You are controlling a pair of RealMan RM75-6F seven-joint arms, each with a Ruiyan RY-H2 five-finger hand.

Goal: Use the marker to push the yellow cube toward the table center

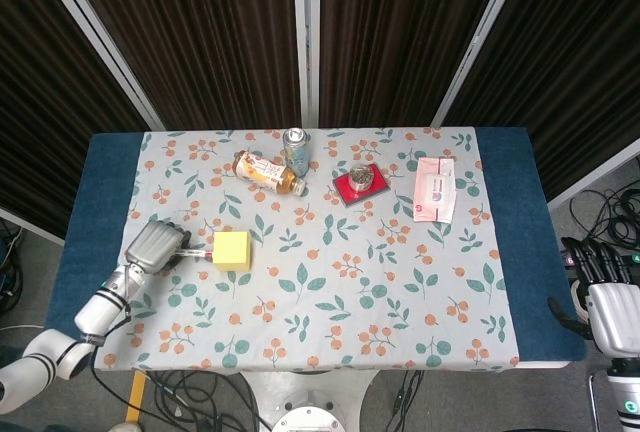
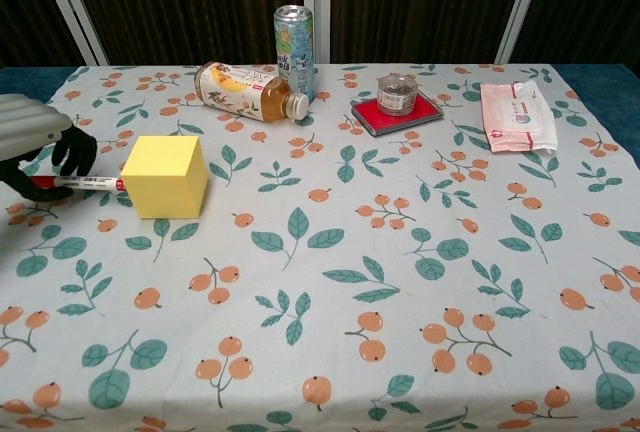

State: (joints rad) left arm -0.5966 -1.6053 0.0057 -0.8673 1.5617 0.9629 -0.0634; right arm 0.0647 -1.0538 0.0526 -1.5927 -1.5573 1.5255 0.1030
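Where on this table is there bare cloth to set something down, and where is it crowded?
Free: the whole near half of the tablecloth, and the stretch right of the yellow cube below the wipes pack. Crowded: the far edge, where bottle, can and red tray cluster, and the left, where the left robot hand holds the marker against the cube.

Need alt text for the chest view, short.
At the left edge, the robot's left hand holds a marker with its tip against a yellow cube on a leaf-and-berry tablecloth. A lying bottle and upright can sit behind.
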